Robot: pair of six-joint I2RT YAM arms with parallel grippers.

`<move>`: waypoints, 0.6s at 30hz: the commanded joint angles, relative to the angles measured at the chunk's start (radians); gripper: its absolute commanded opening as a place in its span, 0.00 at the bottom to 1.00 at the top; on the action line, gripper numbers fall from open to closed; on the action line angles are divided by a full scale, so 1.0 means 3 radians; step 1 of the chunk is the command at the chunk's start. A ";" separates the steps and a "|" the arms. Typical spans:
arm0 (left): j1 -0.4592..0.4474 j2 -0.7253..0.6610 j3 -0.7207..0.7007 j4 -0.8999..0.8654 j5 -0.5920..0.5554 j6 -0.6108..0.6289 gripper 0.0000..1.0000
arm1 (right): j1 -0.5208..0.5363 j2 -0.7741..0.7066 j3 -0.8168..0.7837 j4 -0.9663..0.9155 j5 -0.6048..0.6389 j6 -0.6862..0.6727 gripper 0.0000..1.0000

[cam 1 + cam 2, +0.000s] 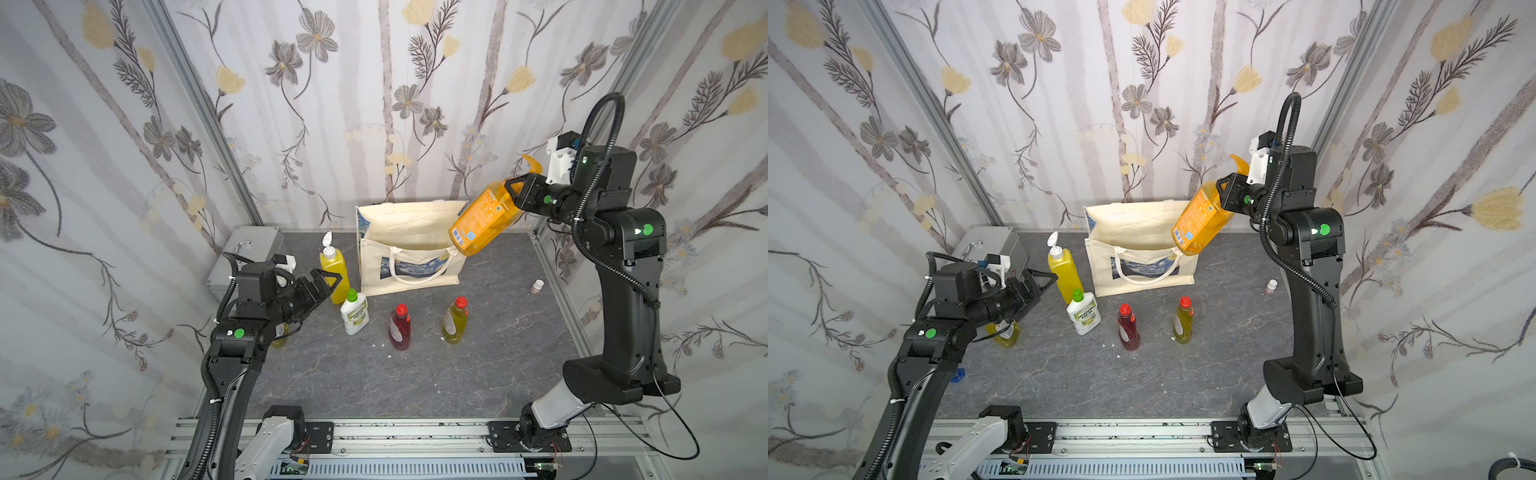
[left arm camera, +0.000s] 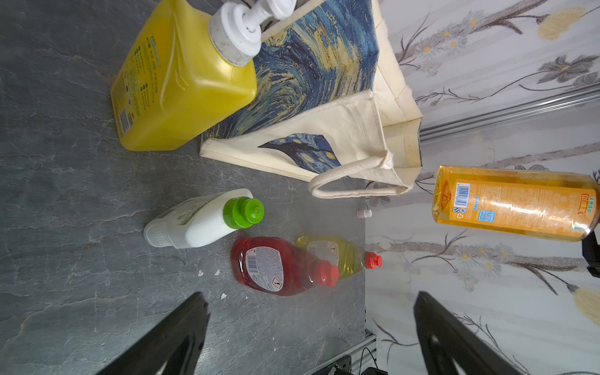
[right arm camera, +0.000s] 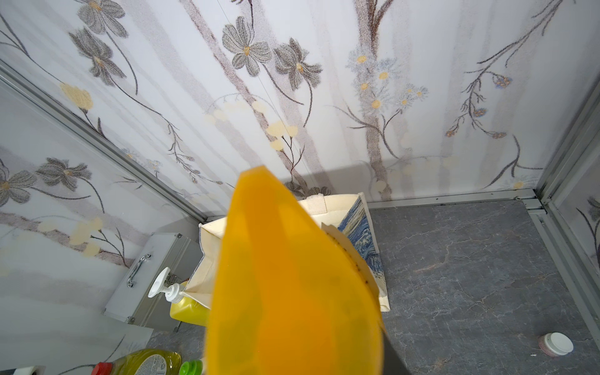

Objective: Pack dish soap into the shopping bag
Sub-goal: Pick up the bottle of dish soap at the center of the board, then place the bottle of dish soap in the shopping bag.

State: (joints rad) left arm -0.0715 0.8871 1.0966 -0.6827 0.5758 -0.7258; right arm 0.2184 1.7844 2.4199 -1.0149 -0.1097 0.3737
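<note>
My right gripper is shut on the neck end of the orange dish soap bottle. The bottle hangs tilted, base down, over the right upper corner of the cream shopping bag, and it fills the lower middle of the right wrist view. On the table stand a yellow pump bottle, a white green-capped bottle, a dark red bottle and a yellow-green bottle. Another yellow-green bottle is half hidden under my left arm. My left gripper is open and empty beside the yellow pump bottle.
A silver metal case lies at the back left corner behind my left arm. A tiny pink white-capped bottle stands near the right edge of the grey table. Patterned walls close in on three sides.
</note>
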 commanded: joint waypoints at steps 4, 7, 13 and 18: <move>0.0002 -0.0042 -0.0011 -0.0034 -0.0047 -0.0014 1.00 | 0.0008 0.0089 0.0038 0.0933 -0.0025 0.0191 0.10; 0.0003 -0.0067 -0.0015 -0.0055 -0.0073 -0.0025 1.00 | 0.0007 0.0149 0.0035 0.1021 -0.0022 0.0210 0.10; 0.0003 -0.0118 -0.0045 -0.0077 -0.0145 -0.0055 1.00 | 0.0007 0.0276 0.0037 0.1245 0.0008 0.0260 0.10; 0.0003 -0.0110 -0.0051 -0.0071 -0.0193 -0.0080 1.00 | 0.0006 0.0416 0.0035 0.1422 -0.0005 0.0288 0.10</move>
State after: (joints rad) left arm -0.0711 0.8543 1.0817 -0.7090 0.5343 -0.7383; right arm 0.2184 1.8961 2.4199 -0.8505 -0.1024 0.4160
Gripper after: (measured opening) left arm 0.995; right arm 0.350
